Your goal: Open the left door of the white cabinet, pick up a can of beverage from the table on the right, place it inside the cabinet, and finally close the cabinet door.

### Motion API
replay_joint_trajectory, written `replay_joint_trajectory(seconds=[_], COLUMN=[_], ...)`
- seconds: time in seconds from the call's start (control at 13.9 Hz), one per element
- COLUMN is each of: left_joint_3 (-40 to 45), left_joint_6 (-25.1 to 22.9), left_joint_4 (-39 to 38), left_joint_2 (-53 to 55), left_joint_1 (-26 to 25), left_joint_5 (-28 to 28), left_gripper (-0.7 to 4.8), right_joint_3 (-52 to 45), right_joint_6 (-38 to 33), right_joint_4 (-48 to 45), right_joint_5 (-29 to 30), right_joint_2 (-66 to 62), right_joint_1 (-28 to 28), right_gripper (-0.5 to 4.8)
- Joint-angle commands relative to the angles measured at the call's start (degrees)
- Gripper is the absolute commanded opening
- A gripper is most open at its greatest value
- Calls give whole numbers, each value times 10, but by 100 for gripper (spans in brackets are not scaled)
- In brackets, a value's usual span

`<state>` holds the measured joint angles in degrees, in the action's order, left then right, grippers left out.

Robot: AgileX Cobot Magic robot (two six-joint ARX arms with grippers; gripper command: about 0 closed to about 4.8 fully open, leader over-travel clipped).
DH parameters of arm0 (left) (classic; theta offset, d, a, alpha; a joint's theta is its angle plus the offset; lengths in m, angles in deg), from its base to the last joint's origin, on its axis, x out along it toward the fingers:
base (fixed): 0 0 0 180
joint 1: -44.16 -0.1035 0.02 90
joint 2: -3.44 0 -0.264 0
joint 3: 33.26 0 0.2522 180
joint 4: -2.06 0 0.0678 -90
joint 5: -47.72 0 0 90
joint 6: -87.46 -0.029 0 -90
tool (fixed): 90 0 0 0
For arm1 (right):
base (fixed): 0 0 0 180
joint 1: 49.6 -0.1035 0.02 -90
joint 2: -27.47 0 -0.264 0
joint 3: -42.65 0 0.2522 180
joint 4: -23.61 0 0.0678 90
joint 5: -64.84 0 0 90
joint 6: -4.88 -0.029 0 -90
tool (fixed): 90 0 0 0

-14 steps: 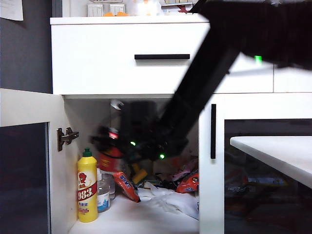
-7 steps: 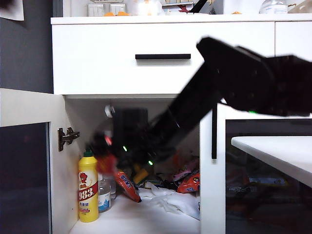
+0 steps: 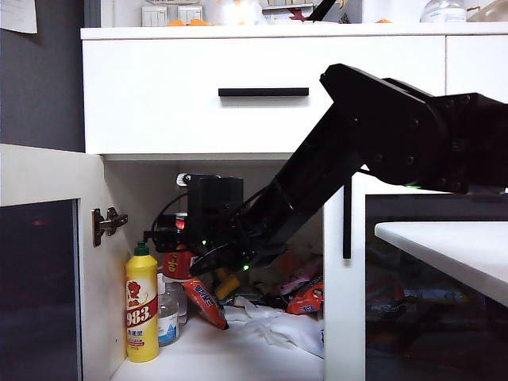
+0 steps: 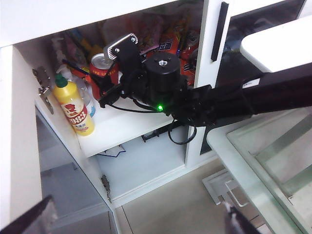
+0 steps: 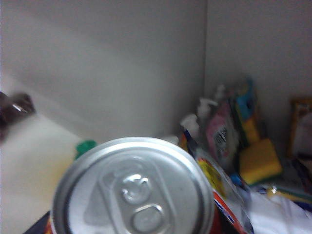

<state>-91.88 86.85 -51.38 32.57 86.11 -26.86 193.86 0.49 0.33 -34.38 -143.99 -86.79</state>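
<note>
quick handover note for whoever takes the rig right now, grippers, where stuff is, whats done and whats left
Right gripper: inside the white cabinet, fingers closed on the can of beverage, upright, beside the yellow 983 bottle.
Left gripper: open, holding nothing, held back out in front of the cabinet; only its fingertips show in the left wrist view.
Left door: swung open.
Table: on the right; no can visible on it.
Done: door opened, can picked up and carried in.
Left: set the can on the shelf, release, pull the right arm out, close the door.
</note>
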Motion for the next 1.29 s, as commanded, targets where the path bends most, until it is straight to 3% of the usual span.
replay_joint_trajectory(seconds=[0.07,0.43,0.65,0.86,1.29], left_joint_3=[1,1,1,1,1], left_joint_6=[1,4,6,9,14], left_joint_4=[6,5,-4,-2,5], left_joint_2=[-1,-1,-2,-4,-4], left_joint_1=[0,0,0,0,0], left_joint_5=[0,0,0,0,0], left_gripper=[479,479,479,479,479], right_joint_3=[7,7,8,12,12], right_joint_6=[43,69,24,25,11], right_joint_4=[-33,-18,-23,-24,-35], right_joint_5=[-15,-94,-97,-67,-72], right_joint_2=[10,10,10,5,3], right_joint_1=[-1,5,19,23,38], right_gripper=[175,176,176,176,176])
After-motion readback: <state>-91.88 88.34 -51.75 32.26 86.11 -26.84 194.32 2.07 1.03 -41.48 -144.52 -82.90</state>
